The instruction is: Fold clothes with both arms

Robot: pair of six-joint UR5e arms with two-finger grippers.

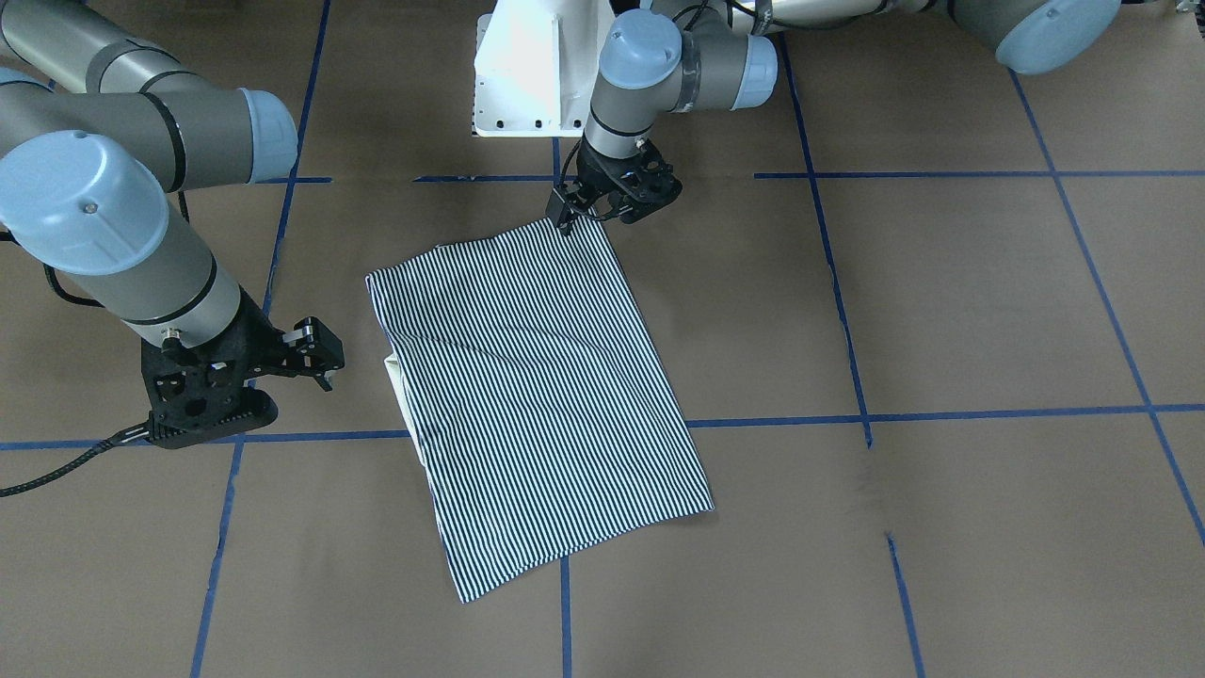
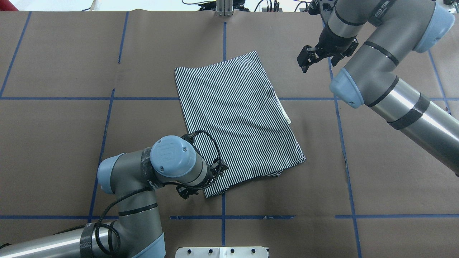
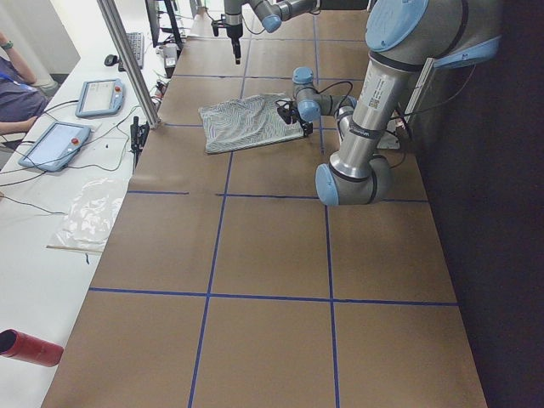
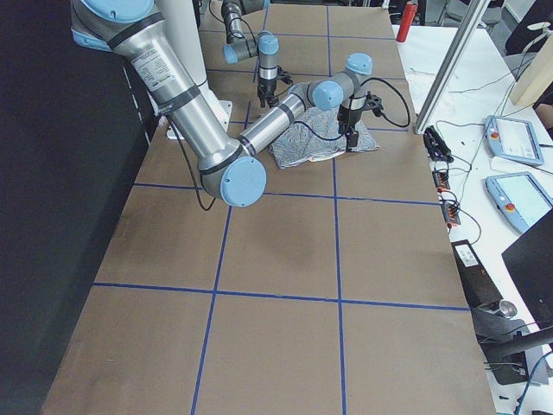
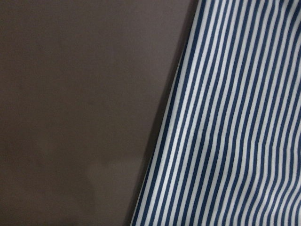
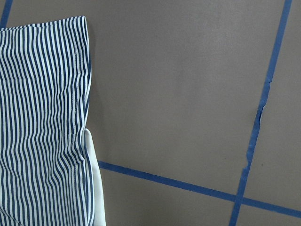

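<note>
On the table [image 1: 941, 311], folded striped shirt [image 1: 537, 395]

Blue tape lines [image 1: 941, 174] cross the brown table [image 1: 988, 301]; two tablets [image 3: 55, 144] lie on a white side bench [image 3: 34, 221].

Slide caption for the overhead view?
Folded striped polo shirt; left pincer at its near corner, right pincer open, clear of it.
</note>
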